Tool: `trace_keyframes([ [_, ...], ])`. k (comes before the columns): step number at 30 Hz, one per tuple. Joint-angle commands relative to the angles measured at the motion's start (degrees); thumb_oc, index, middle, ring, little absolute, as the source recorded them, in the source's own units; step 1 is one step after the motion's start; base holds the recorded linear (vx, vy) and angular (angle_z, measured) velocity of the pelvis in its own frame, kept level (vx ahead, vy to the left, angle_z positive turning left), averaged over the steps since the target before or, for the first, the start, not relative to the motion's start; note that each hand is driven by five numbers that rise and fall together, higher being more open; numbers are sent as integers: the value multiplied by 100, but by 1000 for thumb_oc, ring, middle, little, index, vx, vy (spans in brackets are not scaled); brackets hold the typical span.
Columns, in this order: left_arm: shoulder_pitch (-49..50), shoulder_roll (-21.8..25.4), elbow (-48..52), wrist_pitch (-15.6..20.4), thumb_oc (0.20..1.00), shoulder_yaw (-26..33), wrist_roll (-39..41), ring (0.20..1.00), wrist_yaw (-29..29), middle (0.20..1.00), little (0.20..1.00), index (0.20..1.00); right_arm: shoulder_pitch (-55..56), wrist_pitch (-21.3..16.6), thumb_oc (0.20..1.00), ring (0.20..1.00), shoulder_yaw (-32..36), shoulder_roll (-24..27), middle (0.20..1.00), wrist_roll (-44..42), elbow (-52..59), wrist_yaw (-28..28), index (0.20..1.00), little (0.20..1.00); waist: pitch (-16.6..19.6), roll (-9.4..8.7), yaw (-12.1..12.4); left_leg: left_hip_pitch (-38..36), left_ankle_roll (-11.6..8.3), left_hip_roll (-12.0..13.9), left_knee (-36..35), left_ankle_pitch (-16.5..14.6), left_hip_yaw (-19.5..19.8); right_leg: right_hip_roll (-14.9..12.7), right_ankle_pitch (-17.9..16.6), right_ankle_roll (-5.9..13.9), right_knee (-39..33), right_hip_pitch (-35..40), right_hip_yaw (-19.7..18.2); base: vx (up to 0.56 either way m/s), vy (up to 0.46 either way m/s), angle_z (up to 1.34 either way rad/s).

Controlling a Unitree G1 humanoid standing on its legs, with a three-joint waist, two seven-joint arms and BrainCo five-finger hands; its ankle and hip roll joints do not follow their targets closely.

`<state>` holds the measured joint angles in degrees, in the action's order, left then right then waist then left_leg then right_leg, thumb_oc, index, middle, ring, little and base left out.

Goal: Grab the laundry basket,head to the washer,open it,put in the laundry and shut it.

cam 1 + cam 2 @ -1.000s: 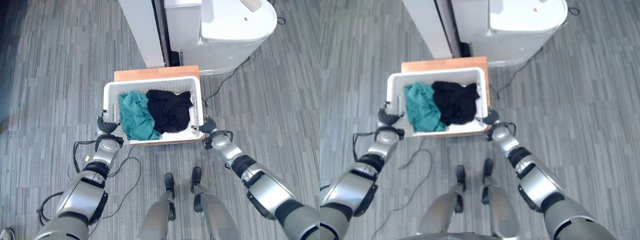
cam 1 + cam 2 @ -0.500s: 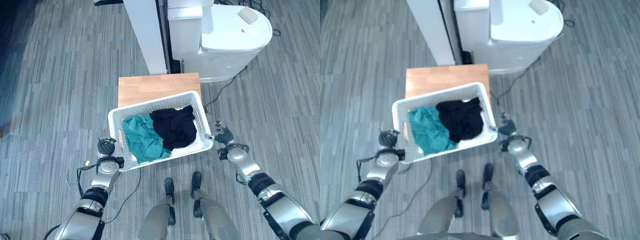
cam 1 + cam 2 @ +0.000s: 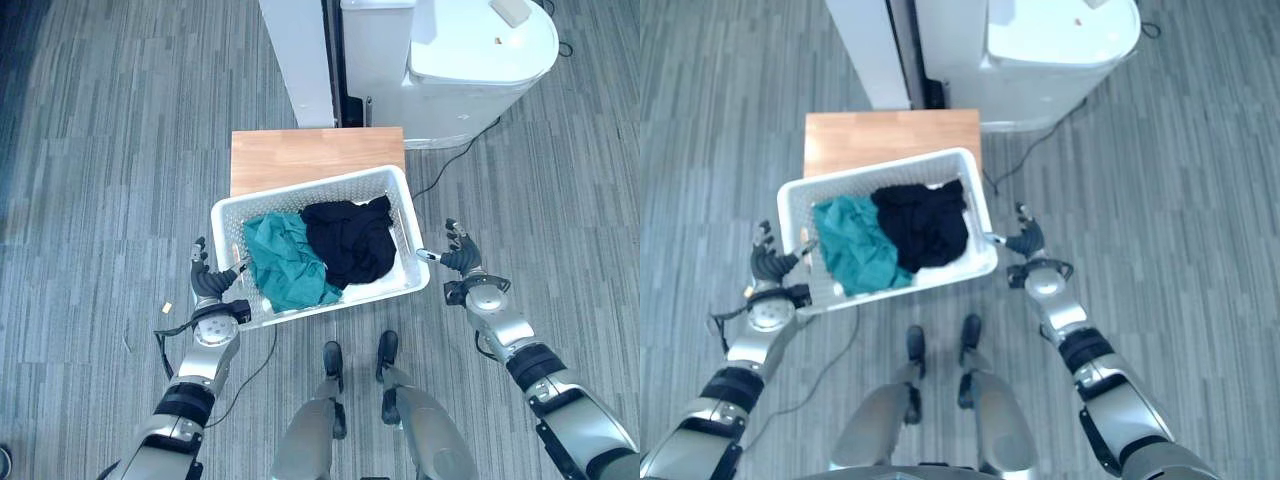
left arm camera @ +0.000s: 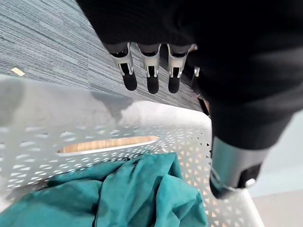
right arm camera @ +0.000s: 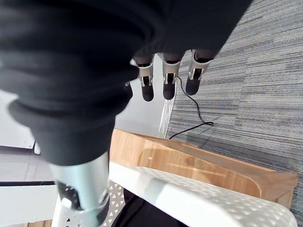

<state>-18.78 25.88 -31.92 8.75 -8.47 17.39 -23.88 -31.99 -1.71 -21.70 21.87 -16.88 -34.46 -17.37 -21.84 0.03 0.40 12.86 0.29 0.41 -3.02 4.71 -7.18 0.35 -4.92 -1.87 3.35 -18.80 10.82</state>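
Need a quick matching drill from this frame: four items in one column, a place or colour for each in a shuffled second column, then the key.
Items:
1. teal garment
2. black garment
3. wooden table
4. left hand

Descriptions:
A. light brown top, partly under the white laundry basket
B. in the basket, on the side nearer the robot's right hand
C. in the basket, on the side nearer the robot's left hand
D. fingers straight, at the basket's end rim

Pairs: 1-C, 2-B, 3-A, 4-D

Floor: grey striped carpet. Wooden table ahead. White panel beyond it, upright. Evenly lit.
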Motion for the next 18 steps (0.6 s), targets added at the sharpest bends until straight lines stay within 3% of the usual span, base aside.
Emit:
trace_keyframes([
  [1,479,81,-380,50,1000,353,73,1000,62,1000,1000,1000,257,-69,1000,1000,-110,-201,1000,234,54,162,1000,1000,306,-173,159,-75,-145,-210,-27,-205,-5,-406,444,750,43,180,-483,48,-21,2],
  [10,614,21,-1575,-351,1000,89,-383,1000,371,1000,1000,1000,358,-45,1000,1000,-232,-350,1000,230,-347,333,1000,1000,281,-162,165,-60,-133,-211,1,-202,-8,-395,434,739,71,148,-504,-19,0,11],
  [18,-405,-22,-1685,-421,1000,-655,-627,1000,210,1000,1000,1000,-68,-90,1000,1000,-585,-507,1000,135,-680,296,1000,1000,-7,-265,77,376,-169,-162,53,-69,-10,-352,319,734,95,-278,-555,-77,-4,1],
])
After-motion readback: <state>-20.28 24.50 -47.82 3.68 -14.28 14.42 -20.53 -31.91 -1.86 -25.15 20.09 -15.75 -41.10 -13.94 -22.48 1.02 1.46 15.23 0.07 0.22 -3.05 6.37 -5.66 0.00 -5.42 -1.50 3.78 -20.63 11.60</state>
